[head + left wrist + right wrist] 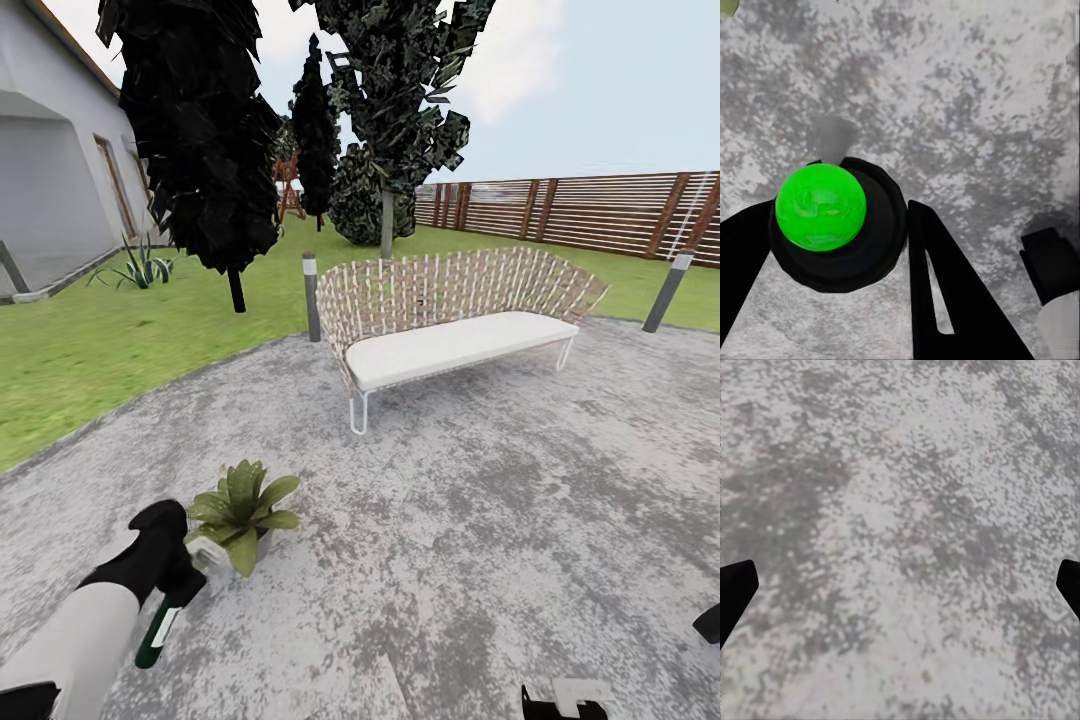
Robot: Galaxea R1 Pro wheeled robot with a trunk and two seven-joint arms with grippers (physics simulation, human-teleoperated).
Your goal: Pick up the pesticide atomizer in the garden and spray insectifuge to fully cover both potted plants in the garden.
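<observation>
1. One step looks done: the left claw (172, 590) is clamped around the spray bottle (157, 630), which hangs from it with its pale label showing and its body pointing down toward the stone patio (480, 520).
2. From the left wrist, the bottle (832, 225) sits between the two dark fingers (945, 300), a bright green round cap (820, 207) facing the camera.
3. One potted plant (240, 512) stands just beside the left claw, on its far side, leaves nearly touching the claw; its pot is mostly hidden.
4. A pale mist is visible at the nozzle and pale droplets on the leaves, so I judge the spraying of this plant has started.
5. A second plant remains to be found and covered.
6. The right claw (900, 585) hangs over bare patio, spread wide and holding nothing.
7. Beyond the plant, well apart, stands a wicker sofa (450, 320).
</observation>
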